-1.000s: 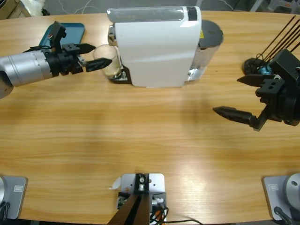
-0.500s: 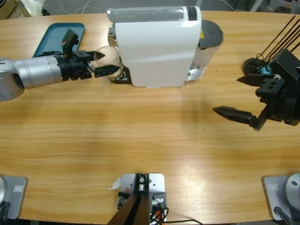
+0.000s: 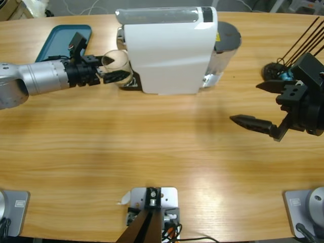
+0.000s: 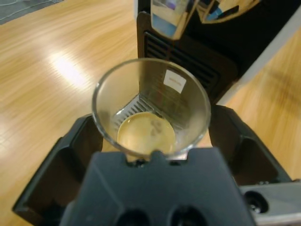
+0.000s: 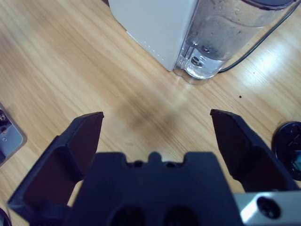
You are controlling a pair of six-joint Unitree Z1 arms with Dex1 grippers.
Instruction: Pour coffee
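the left arm's black two-jawed gripper (image 3: pixel 109 72) (image 4: pixel 150 136) reaches in from the left edge of the long wooden table (image 3: pixel 152 147) to the front of the big white coffee machine (image 3: pixel 169 48). a small clear glass tumbler (image 3: pixel 115 63) (image 4: pixel 151 106) sits between its jaws, one jaw on each side of the glass. in the left wrist view the jaws flank the tumbler closely, but i cannot tell whether they press on the glass or stand just off it. the tumbler stands upright, its mouth open to the wrist camera. at its bottom lies the coffee (image 4: pixel 146 133), a shallow pale yellowish-brown layer about as wide as the glass base, low between the two jaws. just past the tumbler are the machine's black slotted panel and its shiny spout (image 4: pixel 171 16).

a teal flat tray (image 3: pixel 61 35) lies on the table behind the left arm.

the right arm's black gripper (image 3: pixel 263 104) (image 5: pixel 157 134) hangs over bare wood at the right side, jaws spread wide with nothing between them. its wrist view looks down on the machine's clear water tank (image 5: pixel 225 35).
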